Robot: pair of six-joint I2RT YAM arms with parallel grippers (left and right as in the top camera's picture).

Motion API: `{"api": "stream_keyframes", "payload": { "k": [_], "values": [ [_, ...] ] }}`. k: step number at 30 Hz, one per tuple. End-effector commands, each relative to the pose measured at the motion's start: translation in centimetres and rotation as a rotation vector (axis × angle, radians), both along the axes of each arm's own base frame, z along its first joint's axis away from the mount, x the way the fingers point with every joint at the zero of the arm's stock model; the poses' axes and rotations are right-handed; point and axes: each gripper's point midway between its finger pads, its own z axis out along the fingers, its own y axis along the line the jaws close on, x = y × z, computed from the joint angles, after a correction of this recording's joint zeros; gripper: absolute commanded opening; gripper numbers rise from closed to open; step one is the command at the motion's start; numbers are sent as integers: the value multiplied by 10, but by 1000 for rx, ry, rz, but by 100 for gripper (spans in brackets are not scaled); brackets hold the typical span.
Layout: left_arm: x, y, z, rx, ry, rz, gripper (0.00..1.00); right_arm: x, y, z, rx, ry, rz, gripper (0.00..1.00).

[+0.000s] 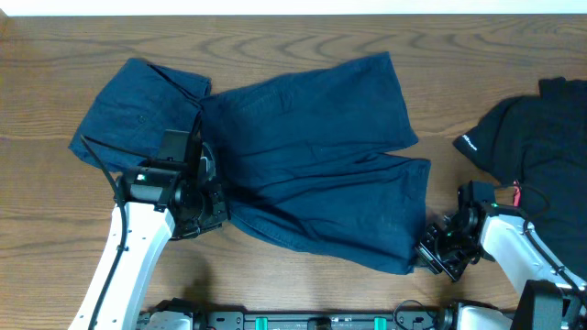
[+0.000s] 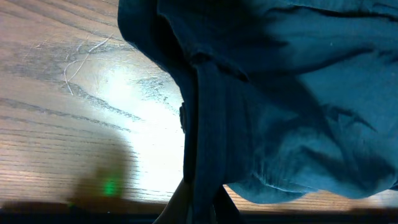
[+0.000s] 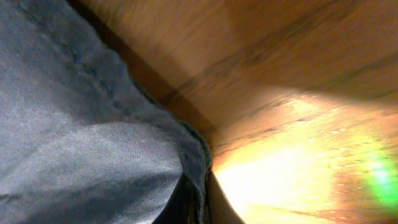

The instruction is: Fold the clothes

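One pair of navy shorts (image 1: 312, 156), mid-frame. One black garment (image 1: 541, 137) at right edge. Two white robot arms along the bottom: left arm (image 1: 128, 257) lower left, right arm (image 1: 518, 257) lower right. Two grippers, one per arm: left gripper (image 1: 213, 203), right gripper (image 1: 429, 249). One wooden table (image 1: 55, 73) beneath everything.

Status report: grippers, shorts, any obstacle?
Left gripper shut on shorts, near edge. Right gripper shut on hem corner. Black garment lies right, apart.
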Motion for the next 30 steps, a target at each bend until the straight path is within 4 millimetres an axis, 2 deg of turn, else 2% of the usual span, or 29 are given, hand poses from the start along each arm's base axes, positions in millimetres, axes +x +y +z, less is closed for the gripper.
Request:
{"api": "stream_keyframes", "payload": {
  "k": [1, 3, 6, 8, 11, 14, 18, 21, 24, 27, 30],
  "values": [
    [3, 3, 2, 14, -13, -18, 6, 15, -11, 9, -63, -51, 40, 1],
    [1, 2, 2, 13, -8, -18, 6, 27, -13, 24, -66, -95, 53, 1],
    [-7, -2, 4, -15, 19, -23, 6, 51, -18, 57, -82, -190, 68, 1],
    [-16, -9, 9, -62, 37, -30, 6, 69, -28, 88, -123, -265, 53, 1],
    [-33, -25, 20, -140, 48, -65, 6, 89, -54, 132, -229, -370, 5, 1],
    [-53, -41, 33, -192, 46, -120, 6, 98, -79, 173, -319, -448, -63, 1],
    [-88, -53, 46, -202, 48, -168, 6, 95, -101, 214, -389, -504, -112, 1],
    [-105, -61, 55, -224, 30, -181, 6, 88, -111, 231, -443, -501, -127, 1],
    [-121, -65, 61, -245, 27, -186, 6, 89, -113, 238, -455, -517, -130, 1],
    [-130, -61, 61, -218, 29, -178, 6, 99, -114, 242, -453, -558, -137, 1],
    [-125, -54, 58, -163, -5, -178, 6, 123, -108, 247, -399, -641, -131, 1]
  ]
}}
